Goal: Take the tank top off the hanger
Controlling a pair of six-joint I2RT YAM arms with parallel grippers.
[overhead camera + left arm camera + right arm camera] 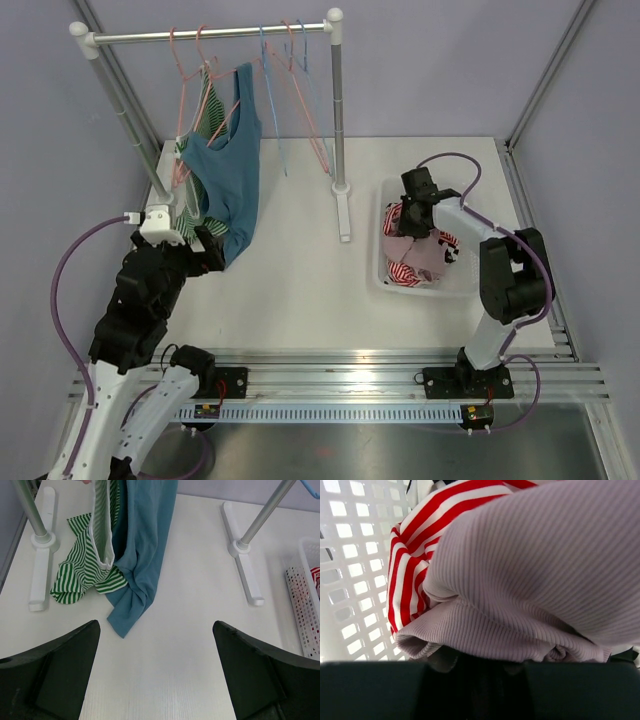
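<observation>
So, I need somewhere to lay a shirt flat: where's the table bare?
Bare table between the blue tank top and the rack's right foot, and toward the near edge. Crowded: the laundry basket, and under the green striped top.

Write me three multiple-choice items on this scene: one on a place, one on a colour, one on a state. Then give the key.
1. Where does the white basket stand?
A. Under the rack's rail
B. To the right of the rack
C. Beside the left arm's base

2. What colour is the plain top on the rack?
A. Blue
B. Yellow
C. Black

3. How is the left gripper?
A. Shut on a hanger
B. Shut on the top
C. Open, holding nothing

Key:
1 B: it sits beyond the right post.
2 A: it hangs blue beside a green-striped garment.
3 C: its jaws stand wide apart over bare table.
</observation>
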